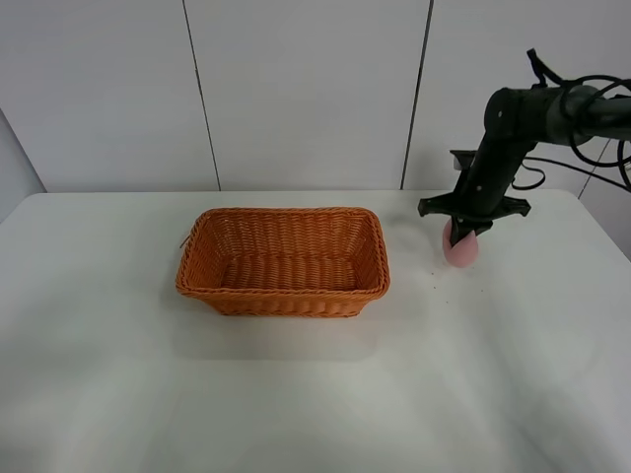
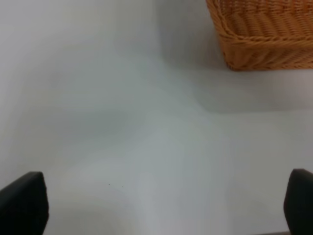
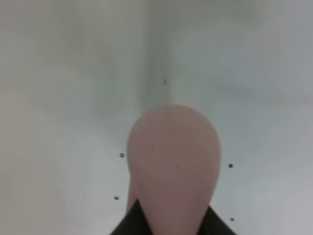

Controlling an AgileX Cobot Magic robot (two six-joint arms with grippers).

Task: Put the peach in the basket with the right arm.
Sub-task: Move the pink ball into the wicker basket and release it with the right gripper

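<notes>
Closest in, the left fingers (image 2: pixel 22 203) hang spread wide over the white surface (image 1: pixel 296 394), holding nothing. Past them the basket (image 1: pixel 284 261) sits mid-surface with nothing in it, so the main step is not yet done. Further back, just off its right end, the right arm (image 1: pixel 508 138) reaches down and the right fingers (image 1: pixel 459 233) are closed on the peach (image 1: pixel 462 251), which hangs low; we cannot tell whether it is clear of the surface. We judge the grip the weak point: the wrist view shows the fingers pinching only one end, most of the smooth fruit jutting beyond them, so a quick swing could shake it loose, and a low carry could catch it on the basket's side
</notes>
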